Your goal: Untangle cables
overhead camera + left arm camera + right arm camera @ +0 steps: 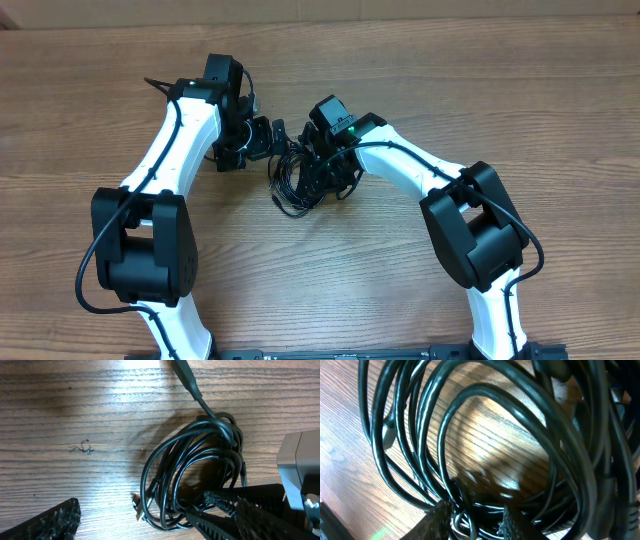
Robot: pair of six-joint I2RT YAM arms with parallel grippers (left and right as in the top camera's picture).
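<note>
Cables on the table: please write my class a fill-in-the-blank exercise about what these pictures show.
1. The cables are ___ in colour.
2. Under them is a table made of ___.
3. The right gripper has its jaws ___ on strands of the bundle.
4. The left gripper has its jaws wide ___, holding nothing.
Missing words: black; wood; closed; open.

cables (192, 467): one coiled bundle on table (75, 410) | plug end (136, 508) lower left, perhaps silver

Bright overhead light glares on table (135, 369); close cables (570, 455) blur.
</note>
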